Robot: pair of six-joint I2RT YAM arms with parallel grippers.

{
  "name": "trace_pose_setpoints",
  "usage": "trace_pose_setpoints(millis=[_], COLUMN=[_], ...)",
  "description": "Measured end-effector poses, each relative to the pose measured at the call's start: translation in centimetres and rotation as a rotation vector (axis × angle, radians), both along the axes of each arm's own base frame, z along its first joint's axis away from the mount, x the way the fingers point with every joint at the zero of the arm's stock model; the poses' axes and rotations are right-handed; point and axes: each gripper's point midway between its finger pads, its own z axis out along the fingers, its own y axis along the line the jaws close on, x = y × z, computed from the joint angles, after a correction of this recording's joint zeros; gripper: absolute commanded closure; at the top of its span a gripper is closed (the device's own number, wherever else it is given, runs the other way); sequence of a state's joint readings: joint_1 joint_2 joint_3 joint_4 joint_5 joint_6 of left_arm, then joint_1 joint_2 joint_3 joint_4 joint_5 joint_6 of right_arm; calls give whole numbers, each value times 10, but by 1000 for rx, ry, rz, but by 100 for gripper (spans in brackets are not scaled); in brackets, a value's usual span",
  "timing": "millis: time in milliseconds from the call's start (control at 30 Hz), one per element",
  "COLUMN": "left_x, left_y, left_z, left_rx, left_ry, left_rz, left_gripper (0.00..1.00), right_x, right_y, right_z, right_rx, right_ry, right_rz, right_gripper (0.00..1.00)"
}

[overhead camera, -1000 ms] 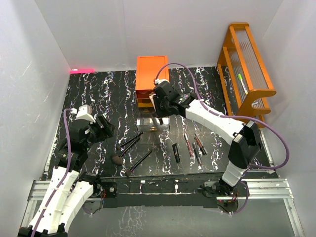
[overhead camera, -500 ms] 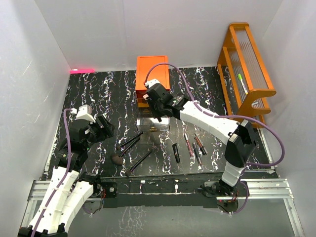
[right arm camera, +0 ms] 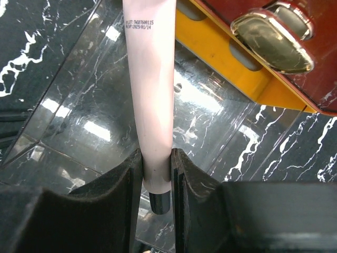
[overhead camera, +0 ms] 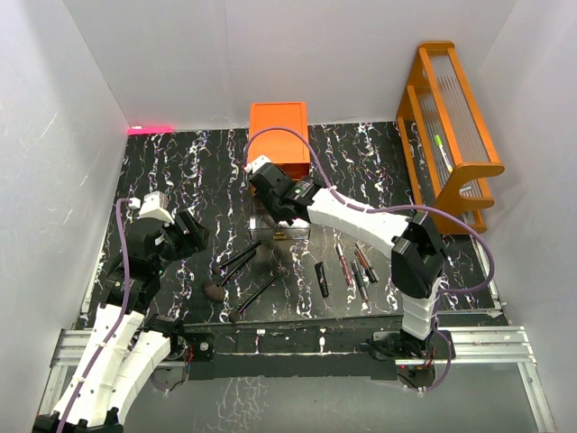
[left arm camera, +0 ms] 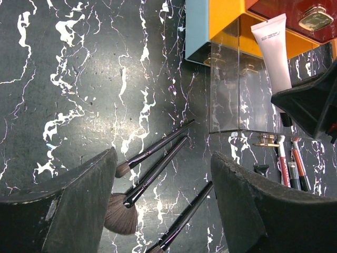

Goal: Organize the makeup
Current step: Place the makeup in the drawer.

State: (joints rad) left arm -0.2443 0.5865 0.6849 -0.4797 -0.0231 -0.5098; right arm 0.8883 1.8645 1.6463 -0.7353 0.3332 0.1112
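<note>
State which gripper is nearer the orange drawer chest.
Right. The right gripper, clamping a pale tube, hangs just in front of the chest; the left gripper sits far off to its left.

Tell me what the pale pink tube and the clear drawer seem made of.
Pale pink tube: likely plastic, matte, with a printed code and a glossy dark cap. Clear drawer: probably acrylic, glossy; the marble-patterned tabletop shows through it.
</note>
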Motion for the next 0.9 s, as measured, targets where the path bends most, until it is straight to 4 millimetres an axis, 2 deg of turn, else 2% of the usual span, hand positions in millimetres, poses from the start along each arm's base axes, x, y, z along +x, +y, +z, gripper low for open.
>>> trace_pose_setpoints(millis=[500,567,700,900], left_x=[0,0,0,0], left_y=[0,0,0,0], left_z=[0,0,0,0], left_rx=[0,0,0,1], left_ry=[0,0,0,-1], left_rz=[0,1,2,3], left_gripper=[30,29,29,29], right_x=[12,14,16,21], right_y=[-7,-7,-6,-4], right_z=[-23,-24,-27,-30], right_rx=[-121,-130,-142,-163], right_ry=[-14,-17,-22,-33], right_rz=[-15,-18,-19,-23], right_gripper=[72,69,59,57])
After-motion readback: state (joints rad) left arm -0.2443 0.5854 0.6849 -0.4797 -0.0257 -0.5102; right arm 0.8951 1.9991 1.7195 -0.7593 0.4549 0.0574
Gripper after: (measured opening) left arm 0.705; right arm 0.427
